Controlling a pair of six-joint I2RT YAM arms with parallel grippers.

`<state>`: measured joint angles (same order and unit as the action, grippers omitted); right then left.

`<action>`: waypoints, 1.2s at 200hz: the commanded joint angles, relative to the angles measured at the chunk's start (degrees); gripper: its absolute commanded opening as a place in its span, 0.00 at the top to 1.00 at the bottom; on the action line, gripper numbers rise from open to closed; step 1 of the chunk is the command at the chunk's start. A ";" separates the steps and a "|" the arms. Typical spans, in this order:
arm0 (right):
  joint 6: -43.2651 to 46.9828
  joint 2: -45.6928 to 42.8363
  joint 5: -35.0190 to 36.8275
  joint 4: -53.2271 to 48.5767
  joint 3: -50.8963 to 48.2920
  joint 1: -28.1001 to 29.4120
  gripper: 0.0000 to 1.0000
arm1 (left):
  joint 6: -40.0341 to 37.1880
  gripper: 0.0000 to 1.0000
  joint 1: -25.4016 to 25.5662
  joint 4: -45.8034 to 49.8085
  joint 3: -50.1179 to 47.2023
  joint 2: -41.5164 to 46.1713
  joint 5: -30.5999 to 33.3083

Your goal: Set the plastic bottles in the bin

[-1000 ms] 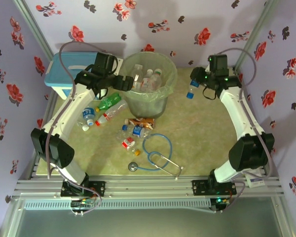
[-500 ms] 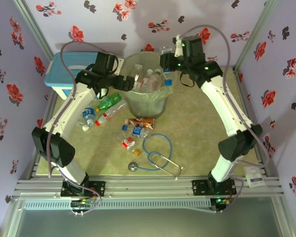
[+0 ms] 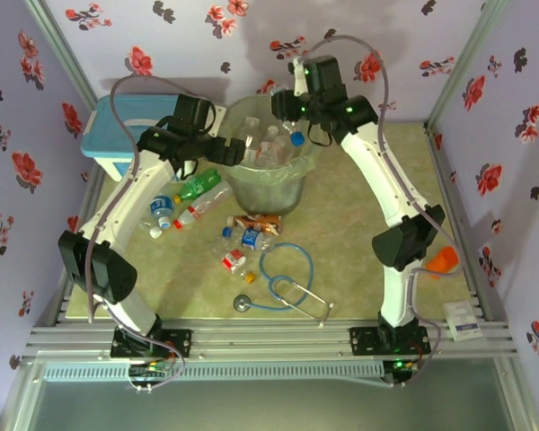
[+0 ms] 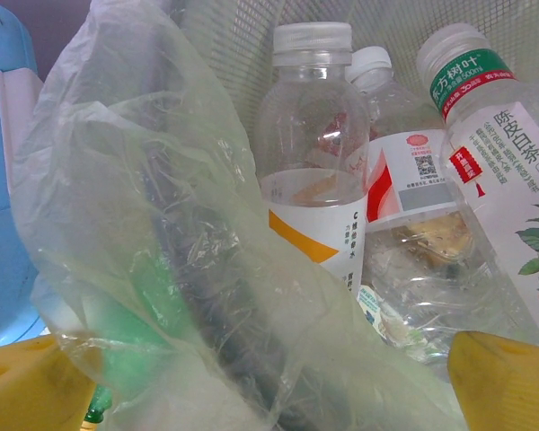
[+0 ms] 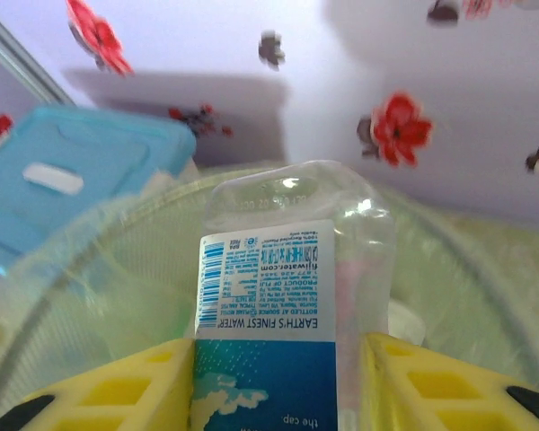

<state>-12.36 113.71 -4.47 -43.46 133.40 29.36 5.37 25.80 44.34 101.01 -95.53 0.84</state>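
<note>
Top view: the bin (image 3: 271, 184) stands at the worktop's (image 3: 359, 242) 12 o'clock. The left tool (image 3: 226, 151) sits at its 9 o'clock rim and the right tool (image 3: 286, 111) at 1 o'clock. The loose bottles (image 3: 190, 199) lie at 7 o'clock.
Left wrist: the left tool is spread wide, facing the binned bottles (image 4: 314, 153) behind the liner (image 4: 144, 224).
Right wrist: the right tool pinches a blue-labelled bottle (image 5: 283, 296) above the bin.

Walls (image 3: 413, 36) showing lilac, scattered with red and dark flowers. Table (image 3: 359, 233) looking mottled olive-green. Bin (image 3: 268, 184) reading translucent grey-green. Box lid (image 3: 126, 135) showing light blue. Green bottle (image 3: 198, 187) standing out among clear ones. Stethoscope (image 3: 261, 266) tubing running blue. Clear bottle (image 5: 287, 296) wearing a white-and-blue label, blue print.
</note>
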 commanded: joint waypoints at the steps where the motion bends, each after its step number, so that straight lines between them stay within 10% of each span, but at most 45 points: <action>1: 0.87 1.89 3.11 -4.45 1.88 -0.01 0.53 | -0.93 0.02 -0.40 0.40 0.84 -0.32 -0.51; 62: -1.29 3.09 6.43 -4.43 -4.15 -0.17 0.53 | -1.34 0.02 -0.49 0.22 0.24 -0.09 -0.52; 125: -0.34 4.21 11.03 -8.39 1.08 -0.05 0.25 | -1.59 0.02 -0.49 0.05 -0.29 0.46 -0.50; 240: 4.36 13.08 16.45 -24.57 12.87 0.34 0.54 | -1.63 0.01 -0.93 0.14 -0.48 0.48 -0.75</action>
<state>-8.95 125.38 11.33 -60.12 145.34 29.67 5.13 25.47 43.62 100.99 -95.53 0.78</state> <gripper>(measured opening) 0.466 0.985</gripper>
